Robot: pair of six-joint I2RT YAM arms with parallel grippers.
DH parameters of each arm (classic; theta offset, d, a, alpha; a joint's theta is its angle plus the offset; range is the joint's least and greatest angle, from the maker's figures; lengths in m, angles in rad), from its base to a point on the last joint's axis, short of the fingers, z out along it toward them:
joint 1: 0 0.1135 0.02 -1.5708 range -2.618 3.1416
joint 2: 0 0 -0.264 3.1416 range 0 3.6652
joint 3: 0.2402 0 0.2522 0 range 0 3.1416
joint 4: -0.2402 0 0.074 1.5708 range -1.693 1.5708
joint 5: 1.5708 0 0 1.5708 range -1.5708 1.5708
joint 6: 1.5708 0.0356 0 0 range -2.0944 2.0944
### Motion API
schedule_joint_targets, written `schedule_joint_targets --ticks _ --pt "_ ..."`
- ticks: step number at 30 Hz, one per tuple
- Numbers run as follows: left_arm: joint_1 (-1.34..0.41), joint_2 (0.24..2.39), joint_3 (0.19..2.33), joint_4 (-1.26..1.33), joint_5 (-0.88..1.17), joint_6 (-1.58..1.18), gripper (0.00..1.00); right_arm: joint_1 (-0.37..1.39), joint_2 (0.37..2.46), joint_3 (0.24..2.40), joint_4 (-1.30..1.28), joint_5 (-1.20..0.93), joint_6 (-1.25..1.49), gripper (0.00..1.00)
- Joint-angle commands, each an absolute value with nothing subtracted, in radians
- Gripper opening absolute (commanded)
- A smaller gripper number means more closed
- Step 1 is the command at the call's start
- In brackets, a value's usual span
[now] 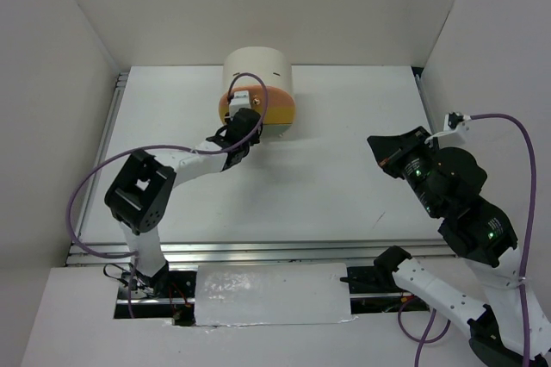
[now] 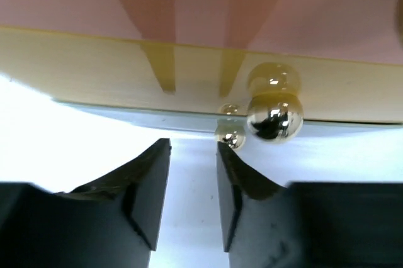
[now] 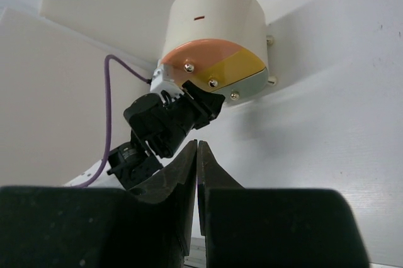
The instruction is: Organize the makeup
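Funny thing about the makeup: I can't spot a single brush, stick, palette or case in any of my three views, so I can't tell where it is from here. What I do have is the big cream drum-shaped box (image 1: 258, 70) at the far middle of the white counter (image 1: 344, 177). Its orange-pink, yellow and grey drawer fronts face my arms.

The left arm is the one right up against it. The left jaws are spread a little with nothing between them, tips aimed at the lower edge of the yellow drawer front (image 2: 94, 67). A small gold ball knob (image 2: 229, 136) sits just above the tip of the finger on the right of the wrist view, not in the gap. A bigger shiny gold knob (image 2: 274, 117) is just beyond it on that side. My guess is a grab needs a nudge that way to get a knob between the jaws.

The right jaws are pressed together, empty, well back from the box on the right.
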State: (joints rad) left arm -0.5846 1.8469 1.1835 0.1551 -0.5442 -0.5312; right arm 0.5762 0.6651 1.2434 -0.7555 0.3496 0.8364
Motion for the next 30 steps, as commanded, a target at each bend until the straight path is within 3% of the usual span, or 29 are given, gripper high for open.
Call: schedule_joint_targets --ticks 1,5,7,9,10,11,13,14,15,23,30 --pt "-0.580 1.735 1.147 0.176 -0.545 -0.597 0.51 0.581 0.672 1.249 -0.687 0.331 0.824 0.10" --pt "-0.584 1.655 1.115 0.143 -0.557 -0.617 0.63 0.581 0.670 1.236 -0.672 0.314 0.830 0.11" --pt "-0.587 1.625 1.104 0.100 -0.552 -0.630 0.99 0.583 0.669 1.233 -0.664 0.314 0.827 0.12" --pt "-0.594 1.563 1.098 0.034 -0.561 -0.647 0.99 0.583 0.669 1.238 -0.663 0.321 0.809 0.19" --pt "-0.594 1.515 1.100 0.005 -0.560 -0.652 0.99 0.583 0.670 1.253 -0.666 0.331 0.798 0.26" --pt "-0.594 1.485 1.112 -0.046 -0.569 -0.656 0.99 0.583 0.673 1.264 -0.670 0.342 0.773 0.48" --pt "-0.594 1.395 1.130 -0.179 -0.580 -0.649 0.99 0.581 0.683 1.310 -0.698 0.371 0.744 0.72" --pt "-0.592 1.366 1.169 -0.239 -0.587 -0.652 0.99 0.581 0.690 1.328 -0.707 0.379 0.703 0.94" --pt "-0.594 1.339 1.186 -0.297 -0.613 -0.660 0.99 0.583 0.707 1.348 -0.730 0.379 0.675 1.00" --pt "-0.581 1.129 1.463 -0.941 -0.785 -0.702 1.00 0.581 0.885 1.724 -1.080 0.403 0.471 1.00" --pt "-0.581 0.916 1.640 -1.241 -0.858 -0.767 0.99 0.581 0.936 1.882 -1.301 0.407 0.449 1.00"
